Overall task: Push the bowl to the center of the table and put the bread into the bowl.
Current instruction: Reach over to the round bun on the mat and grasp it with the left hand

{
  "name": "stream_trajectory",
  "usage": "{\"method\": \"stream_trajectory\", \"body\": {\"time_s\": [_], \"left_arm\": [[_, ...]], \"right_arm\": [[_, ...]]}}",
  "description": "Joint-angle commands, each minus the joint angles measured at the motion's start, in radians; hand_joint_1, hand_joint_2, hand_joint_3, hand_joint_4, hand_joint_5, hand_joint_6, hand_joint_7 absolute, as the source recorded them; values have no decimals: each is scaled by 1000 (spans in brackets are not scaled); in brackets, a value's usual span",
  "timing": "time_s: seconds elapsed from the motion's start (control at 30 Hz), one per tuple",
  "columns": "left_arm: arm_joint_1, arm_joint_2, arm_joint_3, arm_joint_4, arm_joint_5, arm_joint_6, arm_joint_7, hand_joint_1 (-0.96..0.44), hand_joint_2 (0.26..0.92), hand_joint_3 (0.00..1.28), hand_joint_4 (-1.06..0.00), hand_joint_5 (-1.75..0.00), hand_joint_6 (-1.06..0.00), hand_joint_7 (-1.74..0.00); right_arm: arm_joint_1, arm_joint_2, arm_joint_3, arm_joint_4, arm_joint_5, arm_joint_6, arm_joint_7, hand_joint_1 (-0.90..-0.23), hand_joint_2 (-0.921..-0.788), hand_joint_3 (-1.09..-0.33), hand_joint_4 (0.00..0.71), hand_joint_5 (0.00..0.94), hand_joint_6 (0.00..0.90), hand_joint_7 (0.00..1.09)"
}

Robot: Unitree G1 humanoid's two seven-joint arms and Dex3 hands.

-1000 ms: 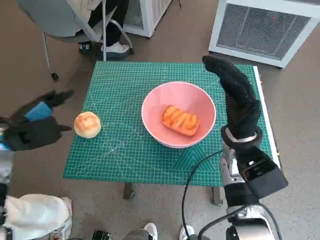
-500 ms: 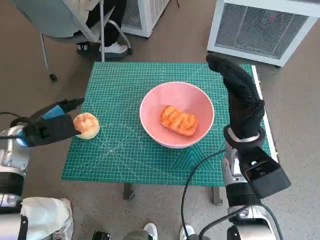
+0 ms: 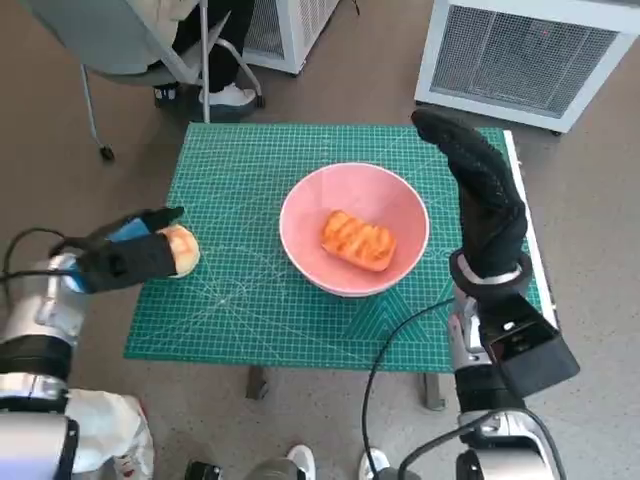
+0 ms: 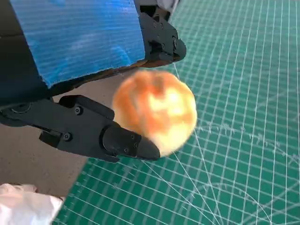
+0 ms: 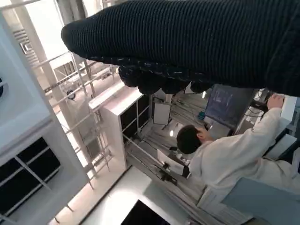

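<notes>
While the blue-taped black left hand (image 3: pixel 125 258) cups its fingers (image 4: pixel 101 133) around the round golden bread roll (image 4: pixel 155 110) at the green cutting mat's (image 3: pixel 250 180) left edge, the pink plastic bowl (image 3: pixel 300 215) sits mid-table holding a toasted oblong bread (image 3: pixel 359 241); the gloved right hand (image 3: pixel 480 195) stands empty, fingers straight, beside the bowl.

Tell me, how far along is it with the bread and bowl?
Done: the bowl sits mid-table with one bread inside. In hand: the left hand is closing round the bun at the mat's edge. Left: lift it into the bowl.
</notes>
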Motion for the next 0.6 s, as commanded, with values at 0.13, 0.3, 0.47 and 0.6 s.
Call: {"method": "stream_trajectory", "body": {"time_s": [0.13, 0.3, 0.47, 0.6], "left_arm": [[-21, -39, -19, 43, 9, 34, 13, -263, 891, 0, -118, -16, -308, -20], [-13, -54, -29, 52, 13, 32, 23, -198, 899, 2, -256, -31, -408, -50], [-5, -63, -36, 54, 16, 19, 51, -137, 914, 14, -602, -112, -592, -102], [4, -67, -42, 51, 18, 4, 87, -62, 919, 96, -656, -701, -566, -696]], "right_arm": [[18, -3, -1, 2, -10, 8, -8, -564, -921, -825, 297, 16, -1, 751], [23, -4, 2, -1, -9, 11, -9, -568, -921, -824, 297, 16, -1, 743], [25, -4, 3, -4, -9, 14, -9, -569, -921, -823, 297, 16, -1, 737], [28, -3, 4, -9, -9, 19, -10, -569, -921, -822, 297, 16, -1, 736]]}}
